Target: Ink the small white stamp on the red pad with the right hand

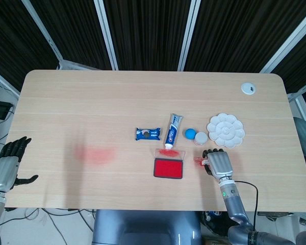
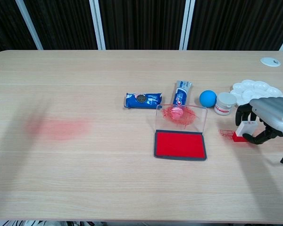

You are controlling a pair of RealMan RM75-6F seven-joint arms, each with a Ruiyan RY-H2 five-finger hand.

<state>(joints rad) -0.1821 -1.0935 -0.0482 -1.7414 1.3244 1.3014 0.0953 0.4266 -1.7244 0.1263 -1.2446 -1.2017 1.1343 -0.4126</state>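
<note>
1. The right hand (image 2: 269, 120) curls its dark fingers around the small white stamp (image 2: 245, 129), gripping it.
2. The blocky, red-based stamp stands on the pale wood-grain table (image 2: 108, 179), right of the flat rectangular red pad (image 2: 180, 145).

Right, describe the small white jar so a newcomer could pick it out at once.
Start at the white flower-shaped paint palette near the table's right end. Just left of it stands the small white jar, with the blue ball on its other side. It is the only round, lidded white tub there, with a reddish band low on its wall.
</note>
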